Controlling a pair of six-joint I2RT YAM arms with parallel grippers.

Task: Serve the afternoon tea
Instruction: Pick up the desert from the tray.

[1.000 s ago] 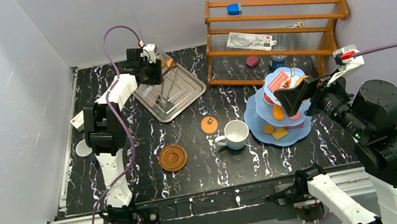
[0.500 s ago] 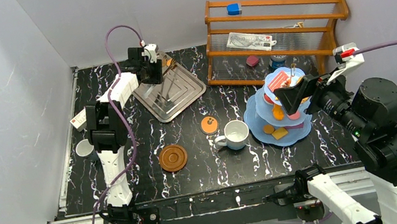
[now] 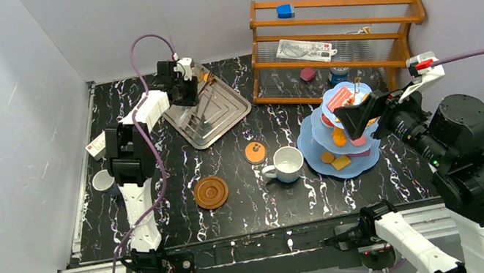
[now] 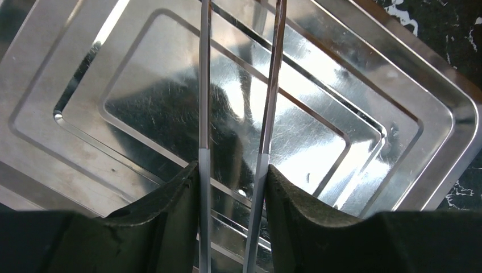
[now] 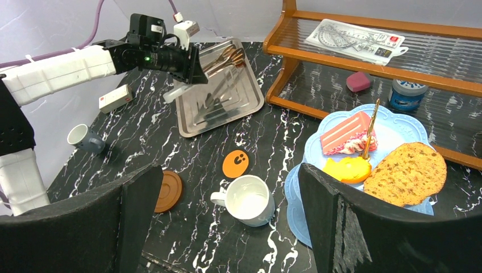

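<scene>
The left pincer [image 4: 233, 176] is clamped on the metal tongs [image 4: 270, 102], one dark pad against the outside of each blade, low over the silver tray [image 4: 398, 114] at the back left. To my eye the step is picking up the tongs; it should rise straight and squeeze evenly, so the thin blades neither twist nor slip, yet lightly enough that the tips stay parted. The right pincer [image 3: 358, 117] hangs wide open and empty over the light-blue tier stand [image 5: 392, 133], which holds a pink cake [image 5: 344, 133] and a cookie [image 5: 406, 173]. A white mug [image 3: 288, 163] stands just left of the stand, with a brown saucer [image 3: 210, 192] and an orange coaster [image 3: 254, 151] nearby on the black marbled worktop [image 3: 237, 211]. Pale grey walls close it in, with a wooden rack [image 3: 332, 25] behind.
</scene>
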